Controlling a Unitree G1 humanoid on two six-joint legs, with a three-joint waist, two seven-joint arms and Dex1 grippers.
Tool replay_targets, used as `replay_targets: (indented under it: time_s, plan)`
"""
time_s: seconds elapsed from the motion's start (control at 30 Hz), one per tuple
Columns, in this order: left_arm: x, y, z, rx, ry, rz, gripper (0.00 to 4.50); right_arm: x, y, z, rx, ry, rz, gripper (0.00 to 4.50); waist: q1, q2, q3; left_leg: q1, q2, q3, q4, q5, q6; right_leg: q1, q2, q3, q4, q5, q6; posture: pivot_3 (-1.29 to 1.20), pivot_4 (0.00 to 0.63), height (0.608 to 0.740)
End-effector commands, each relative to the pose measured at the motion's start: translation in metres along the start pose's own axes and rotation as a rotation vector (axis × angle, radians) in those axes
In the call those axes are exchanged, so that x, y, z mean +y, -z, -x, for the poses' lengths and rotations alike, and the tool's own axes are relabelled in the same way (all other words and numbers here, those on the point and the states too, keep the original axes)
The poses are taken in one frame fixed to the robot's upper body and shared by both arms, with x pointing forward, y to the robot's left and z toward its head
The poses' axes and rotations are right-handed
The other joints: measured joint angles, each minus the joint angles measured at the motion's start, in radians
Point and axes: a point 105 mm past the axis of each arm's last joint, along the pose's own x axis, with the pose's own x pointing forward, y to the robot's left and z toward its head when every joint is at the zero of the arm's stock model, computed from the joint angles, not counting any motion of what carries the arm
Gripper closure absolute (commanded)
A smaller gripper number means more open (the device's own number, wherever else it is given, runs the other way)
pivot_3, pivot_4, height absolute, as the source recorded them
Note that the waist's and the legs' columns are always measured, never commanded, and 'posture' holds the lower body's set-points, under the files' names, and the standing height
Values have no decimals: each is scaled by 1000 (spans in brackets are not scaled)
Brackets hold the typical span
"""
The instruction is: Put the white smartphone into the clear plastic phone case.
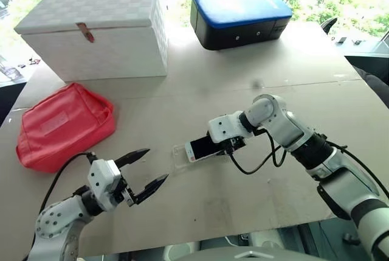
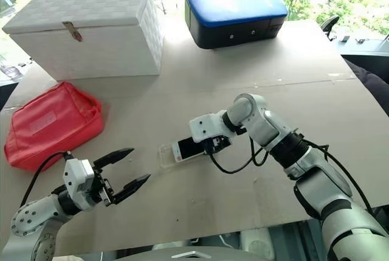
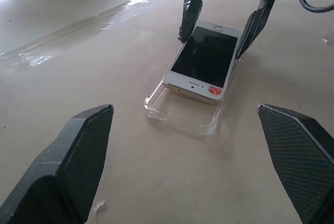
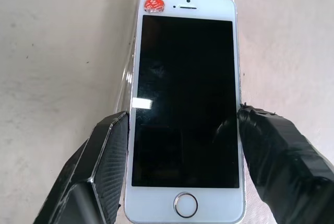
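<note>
Mid-frame on the worktop (image 1: 200, 200), the right pincer (image 3: 225, 23) clamps the white smartphone (image 3: 203, 59) by its long edges, tilted, its speaker end resting inside the clear plastic phone case (image 3: 180, 114). Lower left, the left pincer (image 1: 146, 173) hangs released, jaws wide.

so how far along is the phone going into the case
Done: the right gripper grips the white smartphone by its long edges and has it over the clear plastic phone case. In hand: its home-button end is tilted up. Left: press it flat, release. The left gripper waits open.
</note>
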Motion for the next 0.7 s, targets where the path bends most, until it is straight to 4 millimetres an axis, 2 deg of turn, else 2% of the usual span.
replay_targets:
  time_s: [0.03,0.27,0.53,0.7]
  plan:
    - [0,-2,0,-6,5,-9,0,31,14,-15,64,-189,-22,1732,1,0,-1,0,0,0,0,0,0,0,0,0,0,0,0,0,150,740]
    - [-2,-1,-2,-9,5,-10,0,40,14,-19,89,-243,16,1732,1,0,-1,0,0,0,0,0,0,0,-1,0,-1,0,0,0,150,740]
    - [-4,-1,-2,-8,3,-6,0,31,25,-22,130,-164,-67,1732,1,1,-5,1,0,0,0,0,0,0,-1,0,-1,0,0,0,150,740]
    - [-3,-1,-4,-10,7,-6,0,30,20,-17,97,-162,-85,1732,2,3,-8,3,0,0,0,0,0,1,-1,0,0,0,0,0,150,740]
